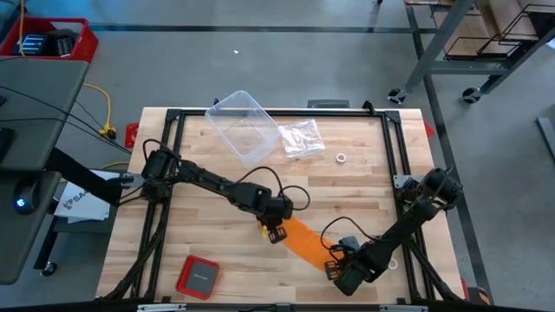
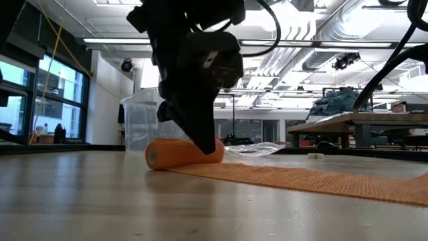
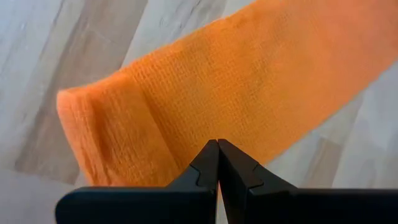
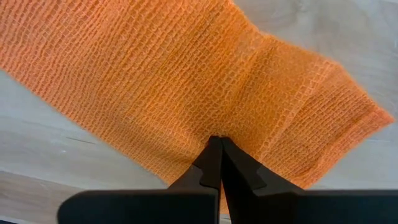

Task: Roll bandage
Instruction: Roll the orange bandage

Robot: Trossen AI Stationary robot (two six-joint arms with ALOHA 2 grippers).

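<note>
Bandage (image 1: 305,240), part-rolled, lies under closed jaws of both grippers, left (image 1: 276,232) and right (image 1: 334,267), red case (image 1: 198,276) nearby.

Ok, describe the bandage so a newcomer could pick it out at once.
Start at the wooden table and look to its near edge, between the two dark arms. The bandage lies flat there as a bright orange strip, its end by the left gripper rolled into a small cylinder, the other under the right gripper. Nothing else is orange cloth: the bag is clear, the case red.
</note>
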